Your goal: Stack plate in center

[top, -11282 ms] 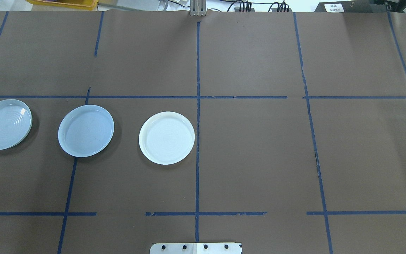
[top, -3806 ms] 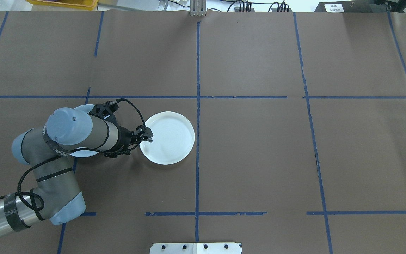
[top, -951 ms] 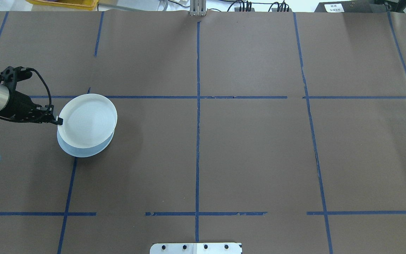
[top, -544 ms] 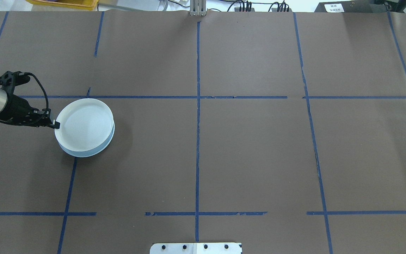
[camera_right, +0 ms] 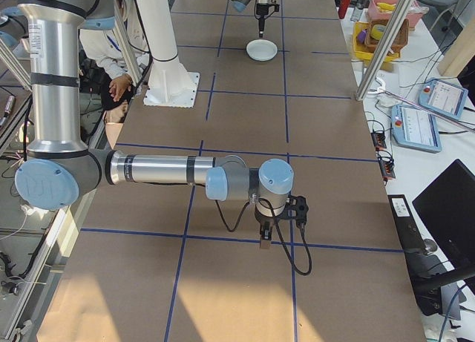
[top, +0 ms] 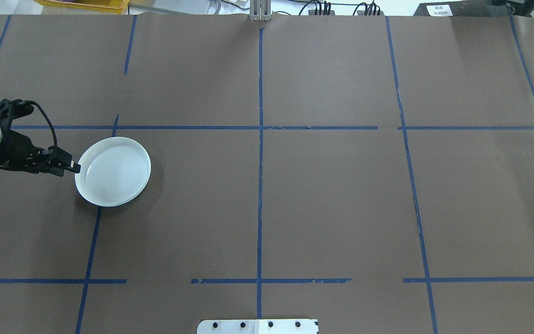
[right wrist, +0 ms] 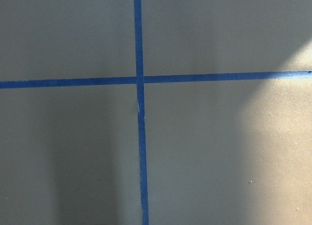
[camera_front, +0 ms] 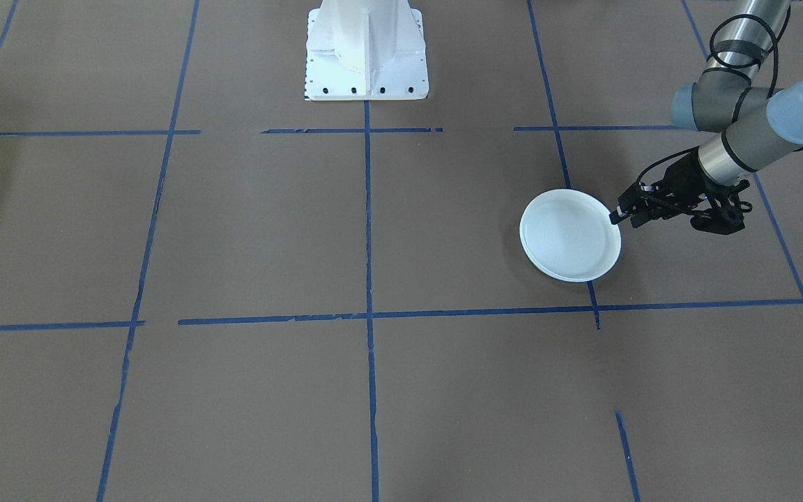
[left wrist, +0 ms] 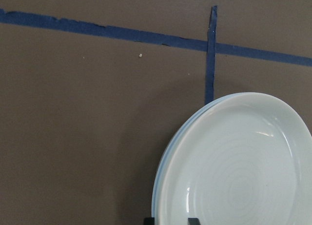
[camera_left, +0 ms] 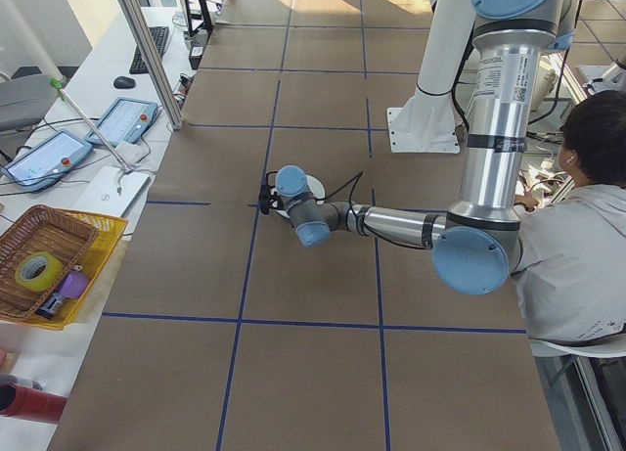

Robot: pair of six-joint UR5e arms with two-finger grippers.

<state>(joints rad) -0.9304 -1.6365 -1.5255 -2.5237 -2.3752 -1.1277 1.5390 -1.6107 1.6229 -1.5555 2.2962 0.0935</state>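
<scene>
White plate (top: 114, 170) nested on blue center plate (left wrist: 168, 152), stacked; left gripper (top: 76, 167) at rim, jaws parted.

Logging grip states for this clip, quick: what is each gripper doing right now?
Left gripper: jaws parted at the rim of the white plate.
Right gripper: empty, over the table.

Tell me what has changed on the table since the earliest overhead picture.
The left gripper carried the cream-edged plate from near the table's middle line leftward and lowered it onto the pale blue plate, where it now lies nested. The gripper is at its rim; its jaws are parted. The third plate, at the far left earlier, is no longer visible. The blue plate stayed put.
</scene>
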